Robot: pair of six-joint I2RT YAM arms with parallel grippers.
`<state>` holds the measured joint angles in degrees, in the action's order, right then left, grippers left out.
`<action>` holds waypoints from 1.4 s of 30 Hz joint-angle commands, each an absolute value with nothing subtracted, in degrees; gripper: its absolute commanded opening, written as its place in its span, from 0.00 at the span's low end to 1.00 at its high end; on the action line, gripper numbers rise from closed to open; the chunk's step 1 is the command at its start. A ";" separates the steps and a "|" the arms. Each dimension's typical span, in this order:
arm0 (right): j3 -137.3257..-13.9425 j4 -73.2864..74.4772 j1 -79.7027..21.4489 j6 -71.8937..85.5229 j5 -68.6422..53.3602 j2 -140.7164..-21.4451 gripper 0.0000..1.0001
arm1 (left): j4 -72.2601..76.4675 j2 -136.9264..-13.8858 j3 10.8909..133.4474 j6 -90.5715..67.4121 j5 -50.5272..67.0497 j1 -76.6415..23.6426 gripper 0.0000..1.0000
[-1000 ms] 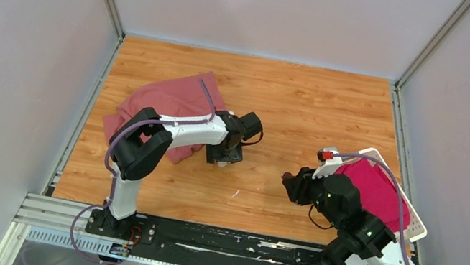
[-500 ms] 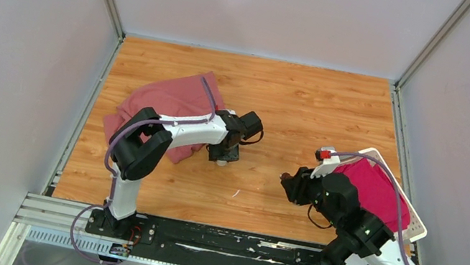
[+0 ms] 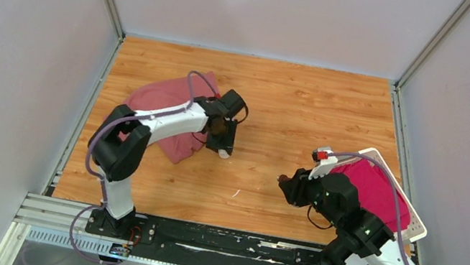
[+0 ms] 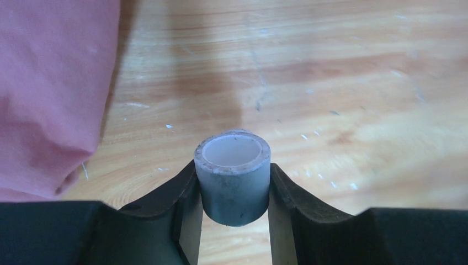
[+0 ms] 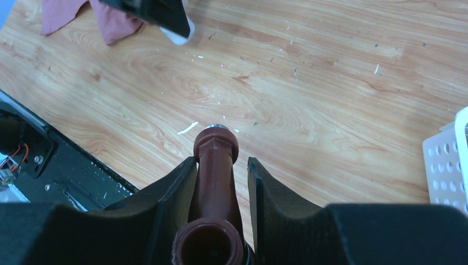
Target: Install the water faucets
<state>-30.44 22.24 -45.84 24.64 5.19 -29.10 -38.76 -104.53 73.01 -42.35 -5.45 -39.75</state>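
The white pipe fitting [image 4: 234, 176] is a short, scuffed tube with its open end up. My left gripper [image 4: 234, 185] is shut on it, a finger on each side, just above the wood. In the top view the left gripper [image 3: 222, 143] is beside the cloth's right edge, with the fitting [image 3: 224, 153] at its tip. My right gripper [image 5: 221, 165] is shut on the dark reddish-brown tap [image 5: 216, 160], whose silvery end points out past the fingertips, above the floor. In the top view the right gripper [image 3: 286, 182] is right of centre, apart from the left one.
A pink-red cloth [image 3: 161, 101] lies bunched at the left under the left arm and shows in the left wrist view [image 4: 49, 83]. A white perforated basket [image 3: 416, 224] holding a red cloth [image 3: 371, 189] stands at the right edge. A black rail [image 3: 213, 242] runs along the near edge.
The left gripper has closed on the fitting. The right gripper with the tap has barely shifted.
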 commanded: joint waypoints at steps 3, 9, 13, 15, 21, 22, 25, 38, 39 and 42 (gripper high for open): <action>-30.29 19.15 -45.24 18.94 -0.15 -27.38 0.00 | -31.65 -91.90 69.91 -24.75 30.11 -34.58 0.00; -28.29 8.62 -45.26 14.42 -5.06 -21.98 0.00 | -25.43 -81.85 66.57 -27.44 51.93 -34.45 0.00; -25.94 0.79 -45.28 11.09 -5.48 -17.39 0.00 | -13.23 -78.04 61.30 -36.87 62.41 -34.40 0.00; -26.09 -1.50 -45.34 8.96 -5.18 -16.93 0.00 | -8.47 -76.72 59.13 -41.04 64.22 -34.45 0.00; -33.75 11.28 -45.35 3.67 6.12 -27.20 0.00 | -32.09 -79.39 63.41 -27.76 43.06 -33.26 0.00; -34.63 13.20 -45.35 4.07 8.31 -29.14 0.00 | -35.68 -80.43 64.22 -24.94 35.32 -33.38 0.00; -36.32 18.37 -45.35 8.04 13.53 -34.50 0.00 | -35.34 -81.23 60.90 -25.93 20.74 -33.50 0.00; -35.82 25.50 -45.35 19.69 12.60 -44.16 0.00 | -26.50 -88.51 52.23 -25.11 -11.12 -39.36 0.00; -35.71 25.49 -45.35 19.64 12.63 -43.68 0.00 | -25.19 -89.23 51.68 -25.57 -11.92 -40.29 0.00; -35.47 25.47 -45.35 19.14 13.30 -42.03 0.00 | -23.02 -91.91 51.13 -26.70 -13.43 -41.73 0.00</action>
